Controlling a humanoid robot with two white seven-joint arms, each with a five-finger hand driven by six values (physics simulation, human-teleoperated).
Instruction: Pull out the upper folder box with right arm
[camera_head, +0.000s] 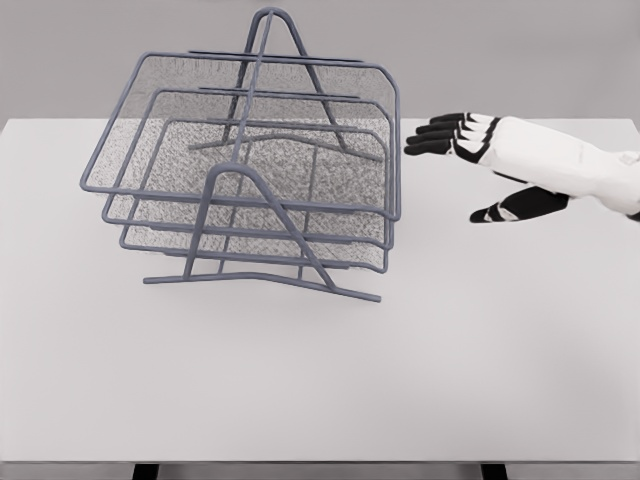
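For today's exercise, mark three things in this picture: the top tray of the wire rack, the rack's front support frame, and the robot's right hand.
top tray (245, 200), head view, on its front rim wire.
front support frame (240, 170), head view, at the top of its arch.
right hand (500, 150), head view, on the white back of the hand, fingers spread.

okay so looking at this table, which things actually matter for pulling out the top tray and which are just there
Part of the job:
- top tray of the grey wire rack
- right hand, fingers spread, holding nothing, apart from the rack's right side

Just there:
- middle tray and bottom tray
- rack frame
- white table
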